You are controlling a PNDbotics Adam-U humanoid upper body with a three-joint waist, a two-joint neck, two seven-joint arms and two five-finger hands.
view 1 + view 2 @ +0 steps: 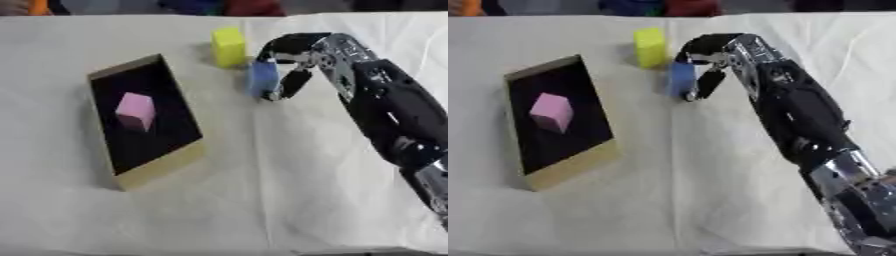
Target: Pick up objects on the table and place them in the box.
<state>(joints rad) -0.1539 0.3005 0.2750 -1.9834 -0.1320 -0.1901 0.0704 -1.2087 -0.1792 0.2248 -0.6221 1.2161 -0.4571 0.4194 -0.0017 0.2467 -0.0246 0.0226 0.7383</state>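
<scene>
Right hand pinches a blue block beside the box

The shallow tan cardboard box with a black inside (162, 167) holds one pink foam cube (136, 110). At its two o'clock, the black right hand (293, 60) curls fingers and thumb round an upright blue rectangular foam block (262, 78); a yellow foam block (228, 46) stands upright just beyond it

1. One shallow tan box with a black inside (163, 169), at nine o'clock.
2. Three small foam-like blocks: one pink block (136, 111) inside the box, one yellow block (228, 46) at twelve o'clock, one blue block (261, 78) just beside it.
3. One black robot hand (293, 60), at one o'clock.
</scene>
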